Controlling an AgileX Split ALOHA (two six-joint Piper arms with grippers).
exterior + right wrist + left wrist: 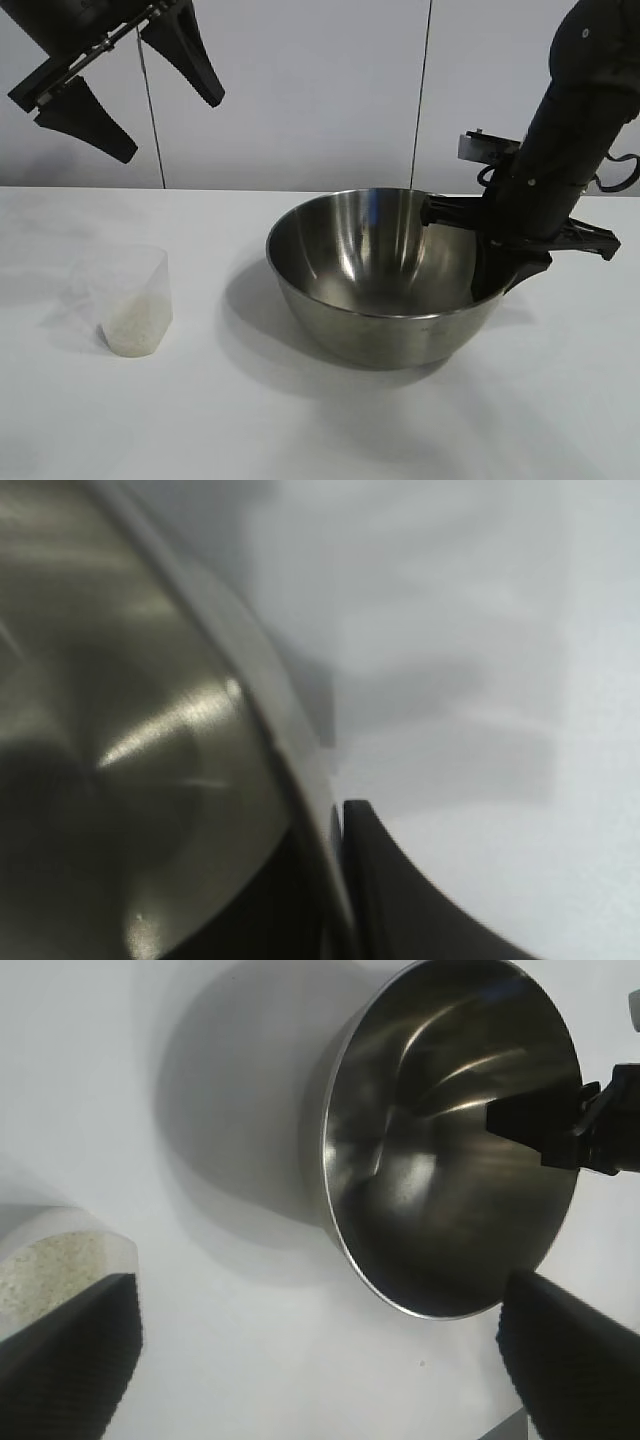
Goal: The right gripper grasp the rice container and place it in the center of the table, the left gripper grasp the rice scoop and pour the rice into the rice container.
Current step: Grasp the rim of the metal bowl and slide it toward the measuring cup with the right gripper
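The rice container (370, 290), a big shiny steel bowl, is held tilted over the white table (300, 430) a little right of the middle. My right gripper (497, 268) is shut on its right rim, one finger inside the bowl and one outside. The right wrist view shows the rim (290, 770) pinched at the gripper (330, 825). The rice scoop (135, 300), a clear cup with white rice (138, 328) in its bottom, stands at the left. My left gripper (170, 128) hangs open high above the scoop, touching nothing. From the left wrist, the bowl (450, 1150) and scoop (50, 1260) lie beyond the gripper (320, 1360).
Bare white tabletop lies between the scoop and the bowl and along the front edge. A pale wall with a vertical seam (425, 95) closes the back. The right arm (575, 110) rises over the bowl's right side.
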